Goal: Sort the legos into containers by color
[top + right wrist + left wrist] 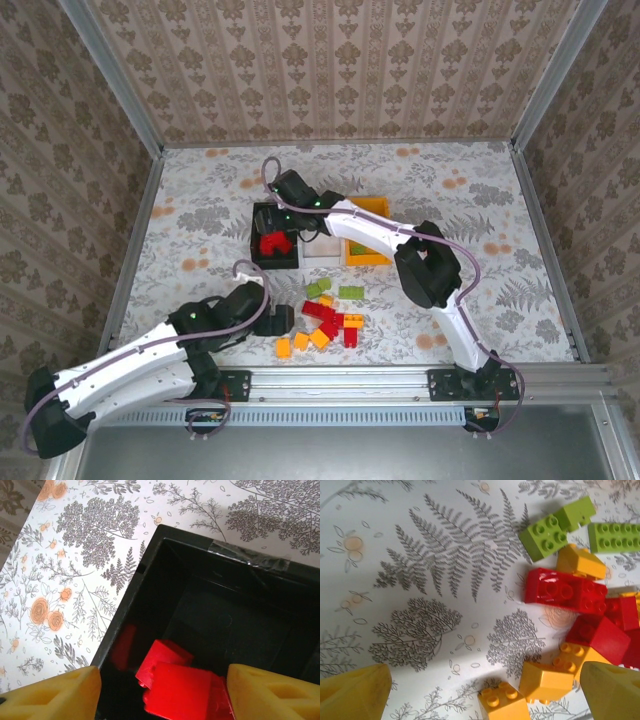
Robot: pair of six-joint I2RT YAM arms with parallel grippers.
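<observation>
**Two robot arms at a patterned worktop, with toy bricks and three bins**

Overhead view: a white worktop [200, 200] printed with grey ferns and orange flowers carries three small open plastic bins joined in a row: a black bin [257, 240], a translucent white bin [320, 250] and an orange bin [372, 204]. The right tool [278, 215] hangs over the black bin, where red plastic bricks [272, 243] lie. Nearer the arms, a loose pile [325, 315] of small red, light green and orange-yellow bricks lies on the worktop, apart from the bins. The left tool [283, 320] sits just left of that pile.

Left wrist view: the left tool [485, 675] has its yellow fingers [352, 695] wide apart, gripping nothing. Orange-yellow bricks [545, 680], red bricks [565, 591] and light green bricks [547, 535] crowd together on the right side of the worktop [420, 555].

Right wrist view: the right tool [165, 682] has its yellow fingers [55, 695] spread apart above the black bin [145, 590]. The red plastic bricks [180, 690] lie on the bin's floor under the gap between the fingers. A strip of clear tape [250, 560] runs along the bin's far rim.
</observation>
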